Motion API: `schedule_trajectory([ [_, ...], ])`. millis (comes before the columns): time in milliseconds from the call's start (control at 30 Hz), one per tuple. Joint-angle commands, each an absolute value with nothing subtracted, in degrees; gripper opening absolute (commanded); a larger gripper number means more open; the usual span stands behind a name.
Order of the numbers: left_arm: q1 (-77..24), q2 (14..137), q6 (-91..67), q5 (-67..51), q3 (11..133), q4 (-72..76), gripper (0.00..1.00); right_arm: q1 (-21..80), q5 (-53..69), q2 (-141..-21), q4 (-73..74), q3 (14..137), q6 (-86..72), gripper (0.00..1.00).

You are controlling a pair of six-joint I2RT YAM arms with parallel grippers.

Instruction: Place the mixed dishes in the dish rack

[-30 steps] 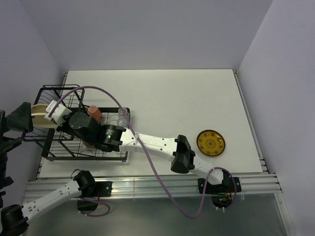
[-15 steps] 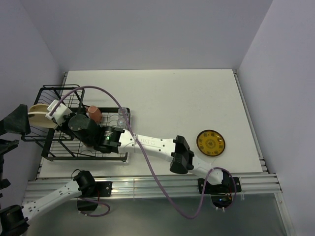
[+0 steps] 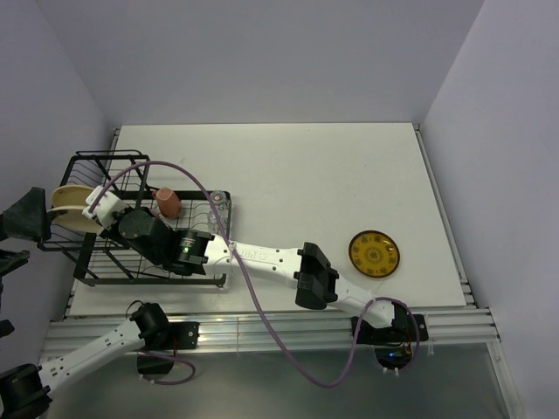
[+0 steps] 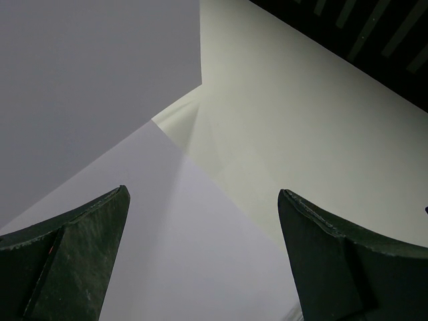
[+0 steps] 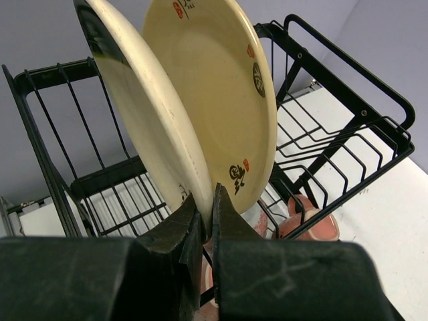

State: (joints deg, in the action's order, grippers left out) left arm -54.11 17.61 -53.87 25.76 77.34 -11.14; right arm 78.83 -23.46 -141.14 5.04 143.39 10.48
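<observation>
Right gripper [image 5: 208, 200] pinches the lower rim of a cream floral ceramic plate [image 5: 144, 114] upright above it in the black wire dish rack [image 5: 348, 100]; likely next, seat it beside the matching plate [image 5: 221, 87] just beyond, then release; left gripper [image 4: 202, 192] spread, idle

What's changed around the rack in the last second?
The right arm lowered a little over the black wire dish rack. The right gripper stays shut on a cream floral plate. The yellow ornate plate remains on the table.
</observation>
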Motion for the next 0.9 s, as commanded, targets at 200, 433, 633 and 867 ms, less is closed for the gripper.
schedule_trajectory([
  [200, -54.1, 17.3, -54.0, 24.8, 78.8, -12.3, 0.99, 78.9, -22.7, -141.2, 2.6, 146.4, 9.7, 0.19],
  [433, -54.1, 17.8, -53.8, 24.3, 78.6, -12.4, 0.99, 79.0, -20.2, -137.8, 2.6, 145.2, 7.7, 0.41],
  [633, -54.1, 18.4, -54.4, 23.7, 77.5, -11.2, 0.99, 78.8, -20.0, -134.4, 2.8, 144.4, 8.3, 0.64],
  [867, -54.1, 20.1, -54.8, 23.4, 77.3, -12.0, 0.99, 78.7, -20.0, -128.8, 2.9, 139.8, 9.4, 0.68],
])
